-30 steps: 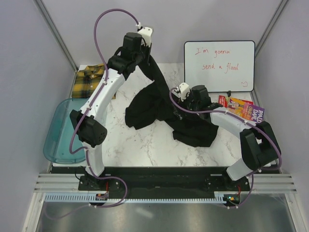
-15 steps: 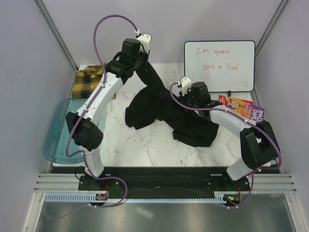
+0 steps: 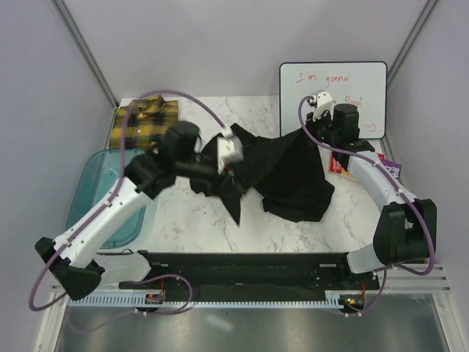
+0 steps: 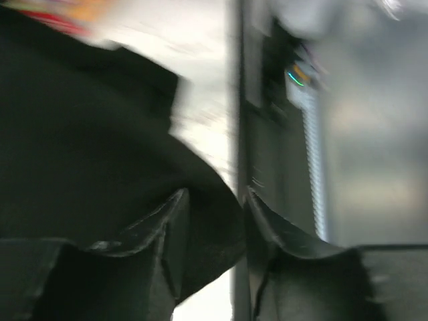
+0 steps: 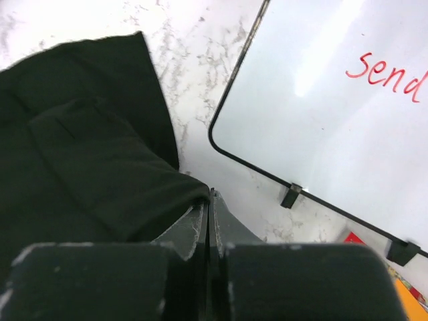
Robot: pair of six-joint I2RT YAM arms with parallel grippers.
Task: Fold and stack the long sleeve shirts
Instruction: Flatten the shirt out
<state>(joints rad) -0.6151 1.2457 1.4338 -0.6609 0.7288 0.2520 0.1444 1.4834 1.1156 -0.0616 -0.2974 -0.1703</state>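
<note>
The left pincer (image 4: 214,200) stands with its jaws parted, and dark cloth lies in the gap. We cannot tell whether it still bears on the cloth. A second ago it was clenched and held high at the far centre. It now sits high over the middle of the white marble surface (image 3: 198,220).

The right pincer (image 5: 208,200) was open a second ago. It is now clenched on an edge of the plain black button-up cloth shirt (image 3: 289,172) and has drawn that edge to the far right. The shirt has changed from a hanging bunch to a sheet spread right of centre. We judge this to be the spreading step, before any fold.

The corner of the white dry-erase board (image 3: 333,95) lies just beside the right pincer, so there is little room on that side. Bare marble is available to the near left. The yellow-and-black plaid shirt (image 3: 143,123) lies as a compact rectangle in the far left corner, well apart. The translucent blue plastic tub (image 3: 91,183) sits at the left edge.
</note>
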